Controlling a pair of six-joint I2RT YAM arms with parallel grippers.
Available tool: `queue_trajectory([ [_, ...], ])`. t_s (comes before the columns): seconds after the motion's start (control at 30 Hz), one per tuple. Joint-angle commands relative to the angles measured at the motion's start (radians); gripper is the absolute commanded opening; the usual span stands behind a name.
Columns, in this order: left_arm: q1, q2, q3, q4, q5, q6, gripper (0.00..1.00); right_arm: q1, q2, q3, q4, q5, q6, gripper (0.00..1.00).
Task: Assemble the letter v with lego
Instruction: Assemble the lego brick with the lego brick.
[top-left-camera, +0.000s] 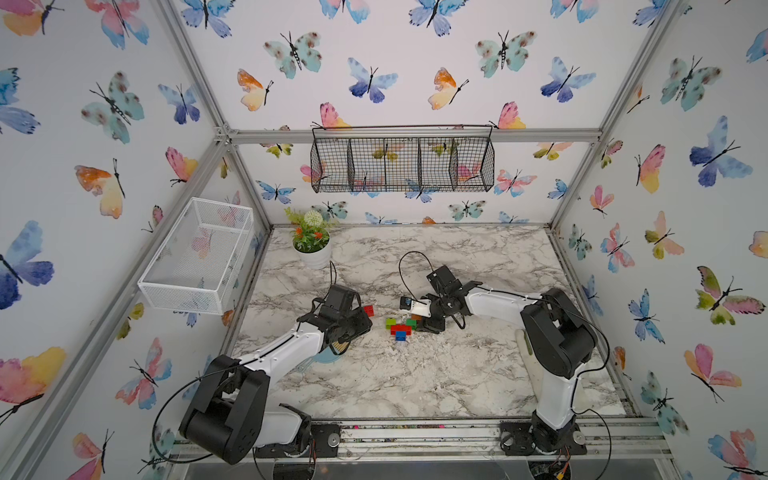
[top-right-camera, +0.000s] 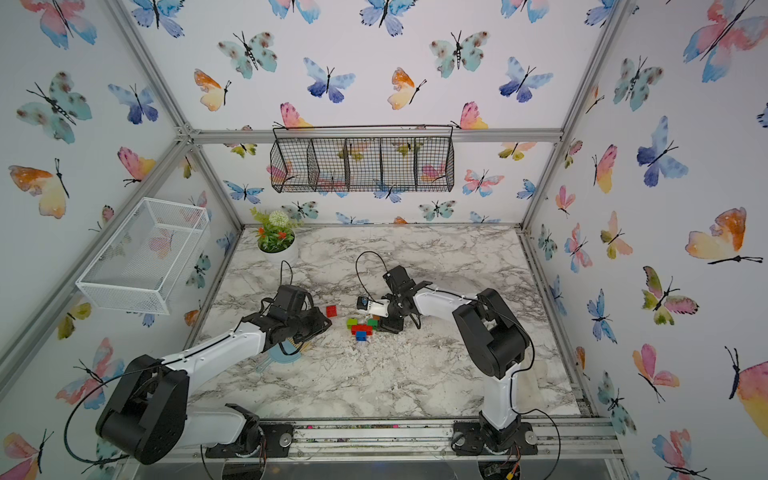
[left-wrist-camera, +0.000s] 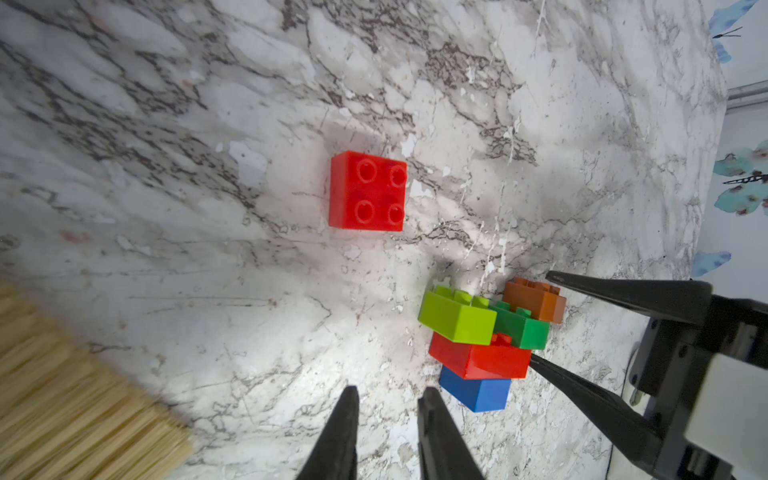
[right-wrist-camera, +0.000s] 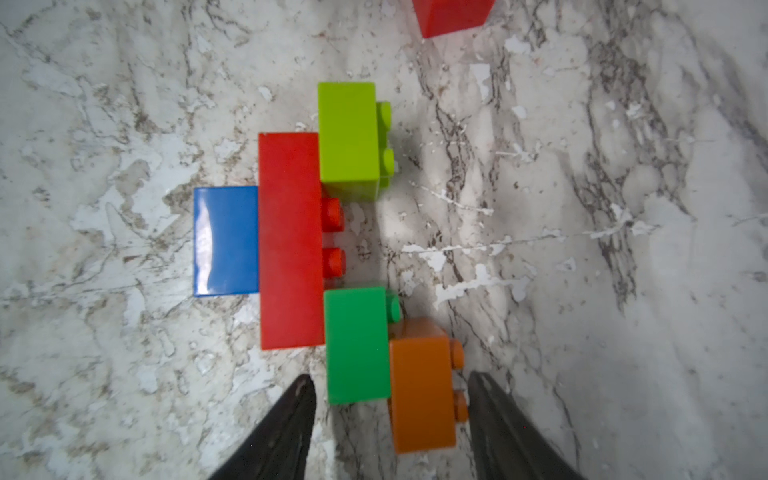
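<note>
— Containers?
— Black wire basket (top-left-camera: 402, 164) on the back butterfly wall, white mesh basket (top-left-camera: 195, 257) on the side; a pot (top-left-camera: 316, 257) holds a plant.
— The lego?
— Letter v (top-left-camera: 401, 326) mid marble table (top-left-camera: 415, 374). The right gripper (right-wrist-camera: 390, 375) is spread astride its orange brick (right-wrist-camera: 419, 386); the left gripper (left-wrist-camera: 390, 390) is nearly together, gripping nothing. A red square brick (left-wrist-camera: 368, 191) lies loose nearby.

No text, number or brand can be read in any view. The studs of the square red plastic brick (left-wrist-camera: 367, 191) show only blurred rings.
</note>
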Motion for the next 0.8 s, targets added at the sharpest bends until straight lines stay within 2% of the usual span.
queue_trajectory([
  [0.0,0.012,0.007,0.009,-0.021,-0.002,0.025,0.31,-0.005,0.024,0.037,0.003,0.059,0.015,0.63],
  [0.2,0.019,0.057,0.094,-0.112,-0.064,0.081,0.42,-0.007,-0.004,0.04,-0.003,0.079,0.059,0.64],
  [0.4,0.025,0.148,0.188,-0.165,-0.105,0.117,0.68,-0.006,-0.145,-0.056,0.042,0.058,0.129,0.71],
  [0.43,0.025,0.169,0.206,-0.17,-0.109,0.126,0.7,-0.007,-0.181,-0.085,0.07,0.079,0.157,0.76],
  [0.53,0.025,0.236,0.261,-0.18,-0.132,0.156,0.73,-0.008,-0.29,-0.158,0.16,0.157,0.271,0.98],
  [0.7,0.025,0.375,0.376,-0.224,-0.165,0.227,0.71,-0.013,-0.454,-0.255,0.32,0.449,0.603,0.98],
  [0.77,0.024,0.425,0.413,-0.238,-0.174,0.239,0.67,-0.023,-0.475,-0.242,0.283,0.487,0.726,0.98],
])
